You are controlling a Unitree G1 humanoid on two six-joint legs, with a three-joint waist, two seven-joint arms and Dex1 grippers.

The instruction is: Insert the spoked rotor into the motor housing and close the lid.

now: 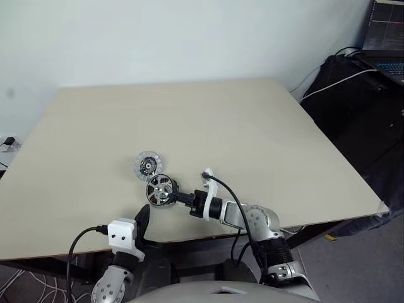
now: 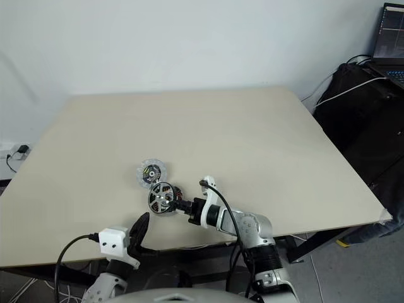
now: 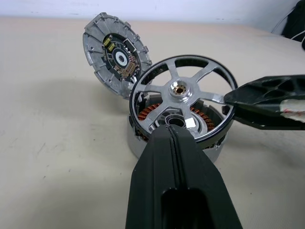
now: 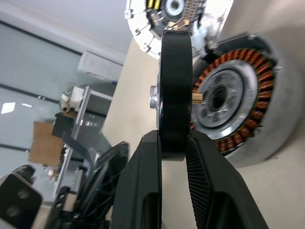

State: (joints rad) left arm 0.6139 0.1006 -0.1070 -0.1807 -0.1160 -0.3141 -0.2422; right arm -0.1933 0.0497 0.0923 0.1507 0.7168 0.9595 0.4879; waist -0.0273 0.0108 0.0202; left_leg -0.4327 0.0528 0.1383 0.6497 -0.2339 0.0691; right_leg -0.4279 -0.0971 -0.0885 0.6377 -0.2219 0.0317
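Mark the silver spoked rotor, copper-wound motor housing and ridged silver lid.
silver spoked rotor point(image 3: 180, 88): left wrist view, centre hub.
copper-wound motor housing point(image 4: 238, 102): right wrist view, copper windings.
ridged silver lid point(image 3: 116, 57): left wrist view, black-centred face.

Left and right eye views: high on the head, facing forward and down over the beige table, far enough back to take in nearly the whole top plus a laptop past its right edge. Nearly identical framing, offset sideways.

Left wrist view: low over the table, looking level along the closed left gripper, close on the spoked rotor, the motor housing beneath it and the lid behind.

Right wrist view: very close, rolled sideways, sighting along the right gripper clamped on the rotor's rim.

Shared by all four: rotor, housing, lid. Each wrist view also catches the other gripper.
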